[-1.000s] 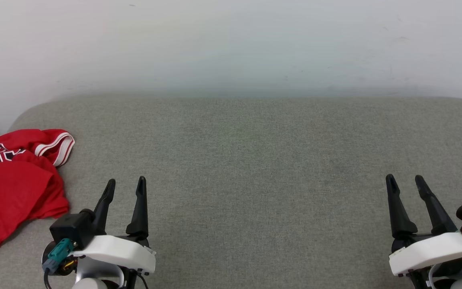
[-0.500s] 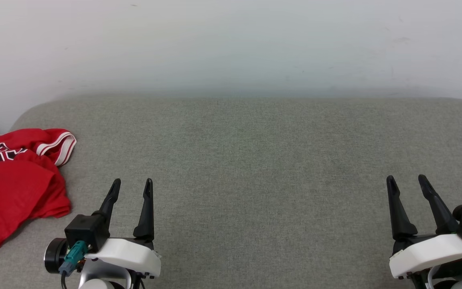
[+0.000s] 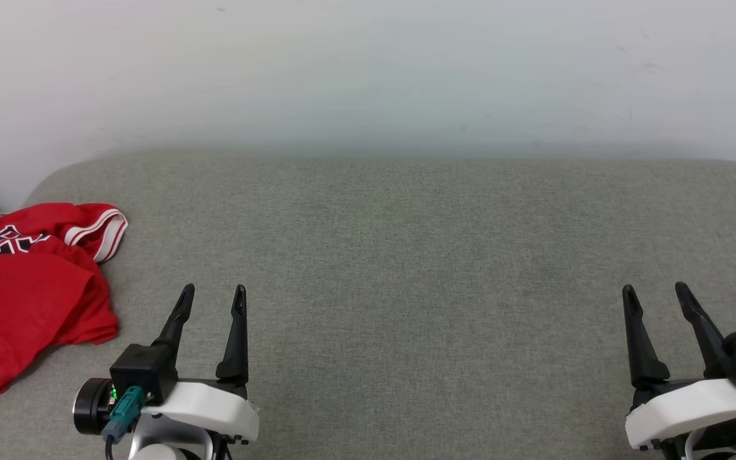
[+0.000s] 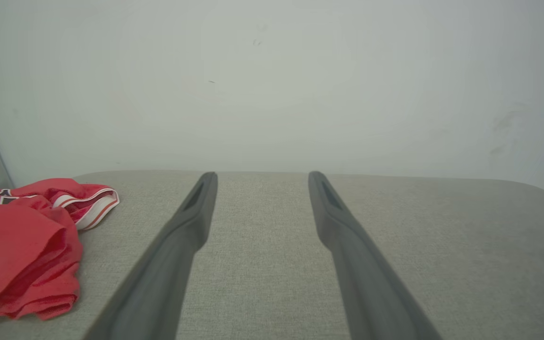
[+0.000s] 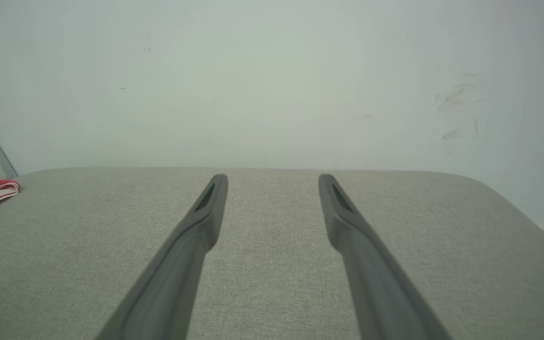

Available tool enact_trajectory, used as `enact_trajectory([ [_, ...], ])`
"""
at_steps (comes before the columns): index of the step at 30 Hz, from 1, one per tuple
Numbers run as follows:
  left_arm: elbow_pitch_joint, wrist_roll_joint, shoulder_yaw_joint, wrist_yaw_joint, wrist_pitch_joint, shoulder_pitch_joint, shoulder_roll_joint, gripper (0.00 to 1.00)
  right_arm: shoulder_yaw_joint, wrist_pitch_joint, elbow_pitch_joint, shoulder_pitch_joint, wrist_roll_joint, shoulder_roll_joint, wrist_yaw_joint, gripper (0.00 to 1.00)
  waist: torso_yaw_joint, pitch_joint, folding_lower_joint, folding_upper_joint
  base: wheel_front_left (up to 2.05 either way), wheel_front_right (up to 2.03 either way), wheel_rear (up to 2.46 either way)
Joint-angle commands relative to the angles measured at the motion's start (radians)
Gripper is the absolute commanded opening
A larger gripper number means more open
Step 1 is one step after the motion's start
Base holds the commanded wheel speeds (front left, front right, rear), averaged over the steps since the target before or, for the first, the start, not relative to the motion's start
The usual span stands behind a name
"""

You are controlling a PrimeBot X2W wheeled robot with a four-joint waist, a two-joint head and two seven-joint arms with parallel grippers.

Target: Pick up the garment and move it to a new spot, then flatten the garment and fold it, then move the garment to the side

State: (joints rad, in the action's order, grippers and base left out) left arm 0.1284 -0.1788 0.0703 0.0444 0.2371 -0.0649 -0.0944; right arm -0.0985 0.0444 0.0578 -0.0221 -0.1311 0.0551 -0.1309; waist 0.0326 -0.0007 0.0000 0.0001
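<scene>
Step in hand: pick-up, not yet begun by look of it. Crumpled red jersey-knit garment (image 3: 29,281), white-red striped trim, black-white lettering, lying bunched at 9 o'clock edge of grey woven-fabric worktop (image 3: 406,287), untouched. Nearby left gripper (image 3: 213,291) hovering, garment at its 10 o'clock, jaws spread, empty. At 4 o'clock, well apart, right gripper (image 3: 655,289) hovering, jaws likewise spread, empty. Worktop matte, round-cornered. Next move likely calling for left arm swinging toward 9 o'clock, pinching raised fold; soft cloth probably sagging.
</scene>
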Motion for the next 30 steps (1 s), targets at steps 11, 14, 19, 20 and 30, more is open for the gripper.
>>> enact_trajectory([
  [11, 0.017, 0.069, -0.026, 0.026, 0.025, -0.017, 0.021, 1.0, -0.005, 0.016, 0.028, -0.019, 0.069, -0.006, 0.0, 1.0, 0.058, -0.002, 0.0, -0.0001, 0.0, 0.0, 0.0],
  [14, 0.023, 0.085, -0.03, 0.03, 0.031, -0.021, 0.025, 1.0, 0.0, 0.019, 0.032, -0.018, 0.075, -0.006, 0.0, 1.0, 0.093, 0.0, 0.0, -0.0001, 0.0, 0.0, 0.0],
  [19, 0.03, 0.076, -0.057, 0.034, 0.029, -0.027, 0.032, 1.0, 0.034, 0.024, 0.03, 0.002, 0.053, -0.006, 0.0, 1.0, 0.229, 0.011, 0.0, -0.0001, 0.0, 0.0, 0.0],
  [20, 0.03, 0.076, -0.061, 0.035, 0.029, -0.027, 0.033, 1.0, 0.04, 0.025, 0.028, 0.004, 0.052, -0.006, 0.0, 1.0, 0.244, 0.012, 0.0, -0.0001, 0.0, 0.0, 0.0],
  [30, 0.029, 0.053, -0.096, 0.046, 0.029, -0.03, 0.04, 1.0, 0.123, 0.028, 0.034, 0.026, 0.061, 0.005, 0.0, 1.0, 0.382, 0.021, 0.0, -0.0001, 0.0, 0.0, 0.0],
])
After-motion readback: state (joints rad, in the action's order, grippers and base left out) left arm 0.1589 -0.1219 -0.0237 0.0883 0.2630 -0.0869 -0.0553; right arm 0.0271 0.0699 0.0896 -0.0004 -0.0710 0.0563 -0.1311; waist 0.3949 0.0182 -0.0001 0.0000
